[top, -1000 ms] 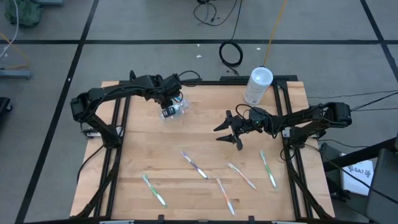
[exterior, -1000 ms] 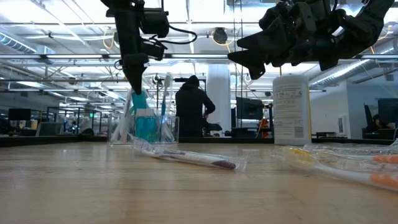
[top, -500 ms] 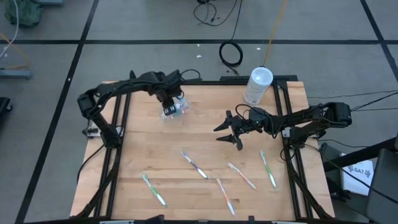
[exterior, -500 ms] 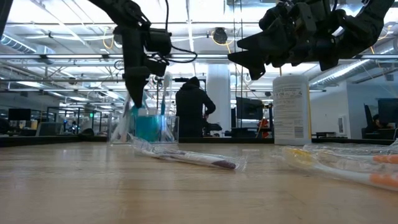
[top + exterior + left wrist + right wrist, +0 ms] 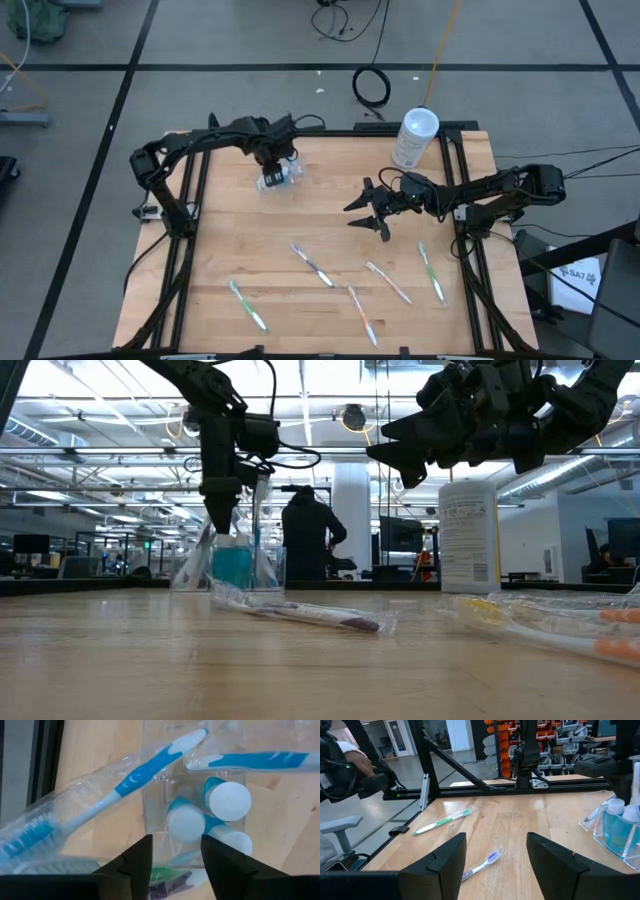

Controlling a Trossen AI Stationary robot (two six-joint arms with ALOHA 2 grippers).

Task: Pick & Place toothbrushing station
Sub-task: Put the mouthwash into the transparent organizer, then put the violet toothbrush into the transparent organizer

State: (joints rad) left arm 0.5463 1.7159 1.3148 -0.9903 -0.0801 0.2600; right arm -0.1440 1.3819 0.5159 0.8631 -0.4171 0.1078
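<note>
A clear box (image 5: 285,175) stands at the table's far left. In it three teal tubes stand upright, white caps up (image 5: 185,822) (image 5: 229,800) (image 5: 235,840). Blue toothbrushes in clear wrappers (image 5: 145,770) (image 5: 255,760) lean on the box's rim. My left gripper (image 5: 175,862) hangs open just above the box (image 5: 232,565), pointing down, with nothing between its fingers. Several wrapped toothbrushes (image 5: 312,265) (image 5: 431,270) lie flat on the near half of the table. My right gripper (image 5: 358,212) waits open and level, high over the middle right.
A tall whitish canister (image 5: 415,138) stands at the far right corner, behind my right arm. A wrapped toothbrush (image 5: 300,612) lies in front of the box. Bare wood lies between the box and the loose toothbrushes. A person (image 5: 308,540) stands in the room beyond.
My left gripper has come down toward the clear box and shifted slightly toward the table's right, carrying a teal tube. It has let go, and the tube that hung below its fingers now stands in the box.
</note>
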